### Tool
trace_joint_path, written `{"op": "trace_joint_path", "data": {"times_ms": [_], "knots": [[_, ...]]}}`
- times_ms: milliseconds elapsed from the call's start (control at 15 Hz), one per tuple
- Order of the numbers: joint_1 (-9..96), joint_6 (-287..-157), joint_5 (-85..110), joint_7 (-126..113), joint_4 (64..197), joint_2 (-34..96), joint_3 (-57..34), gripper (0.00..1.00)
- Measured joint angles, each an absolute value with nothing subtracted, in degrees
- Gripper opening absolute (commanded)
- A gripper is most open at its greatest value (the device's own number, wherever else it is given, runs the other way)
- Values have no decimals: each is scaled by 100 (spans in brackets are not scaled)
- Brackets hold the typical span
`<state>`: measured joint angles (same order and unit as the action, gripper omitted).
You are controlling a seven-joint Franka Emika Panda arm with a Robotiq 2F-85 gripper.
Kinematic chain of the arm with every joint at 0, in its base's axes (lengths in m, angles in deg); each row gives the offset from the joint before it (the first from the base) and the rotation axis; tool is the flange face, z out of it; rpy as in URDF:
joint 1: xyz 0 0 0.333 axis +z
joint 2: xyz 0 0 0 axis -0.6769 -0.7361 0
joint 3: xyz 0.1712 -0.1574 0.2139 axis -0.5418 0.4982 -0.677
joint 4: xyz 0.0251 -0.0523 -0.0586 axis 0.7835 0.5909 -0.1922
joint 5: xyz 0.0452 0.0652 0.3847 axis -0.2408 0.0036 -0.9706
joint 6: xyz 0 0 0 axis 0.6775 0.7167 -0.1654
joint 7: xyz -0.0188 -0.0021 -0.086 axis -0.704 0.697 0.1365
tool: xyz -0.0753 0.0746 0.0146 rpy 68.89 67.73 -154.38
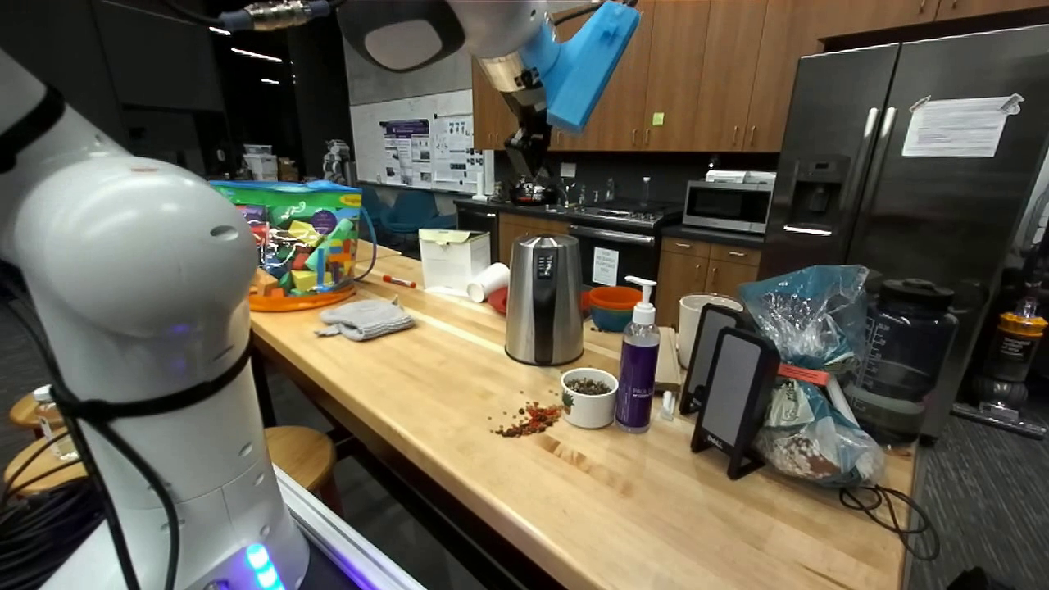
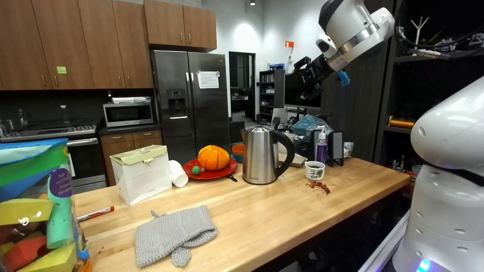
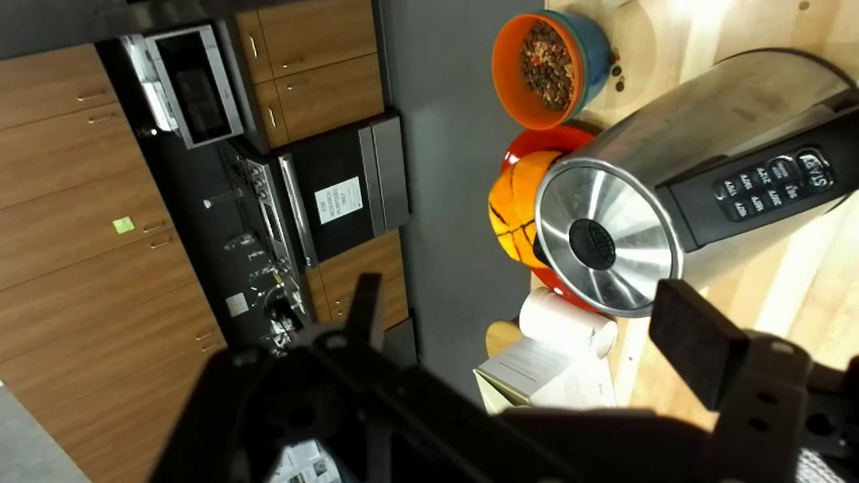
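My gripper [image 3: 531,327] is open and empty, its fingers wide apart, high above the wooden counter. It also shows in both exterior views [image 1: 529,156] [image 2: 308,79]. The steel kettle [image 3: 607,231] stands upright below it, touching nothing of the gripper; it also shows in an exterior view [image 2: 261,156]. A red plate [image 2: 196,175] with an orange pumpkin [image 2: 213,158] lies beside the kettle. Nested bowls, the top one orange [image 3: 537,70], hold dried bits. A small white cup [image 1: 589,410] of dried leaves stands near a scattered red-brown pile [image 1: 533,419].
A purple pump bottle [image 1: 638,373], black speakers [image 1: 733,401] and a tied plastic bag [image 1: 811,377] stand at one end. A white box [image 2: 141,175], a tipped white cup [image 2: 177,173], a grey knitted mitt [image 2: 174,234], a marker [image 2: 95,214] and a bag of blocks [image 2: 38,211] are toward the other.
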<state>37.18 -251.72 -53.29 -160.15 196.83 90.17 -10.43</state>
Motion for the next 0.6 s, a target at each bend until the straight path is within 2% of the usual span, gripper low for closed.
{"op": "trace_joint_path", "data": {"times_ms": [333, 600], "knots": [[4651, -25228, -4245, -16008, 19744, 8708, -348, 100], [4991, -25225, -3306, -16010, 19770, 8320, 206, 100]]}}
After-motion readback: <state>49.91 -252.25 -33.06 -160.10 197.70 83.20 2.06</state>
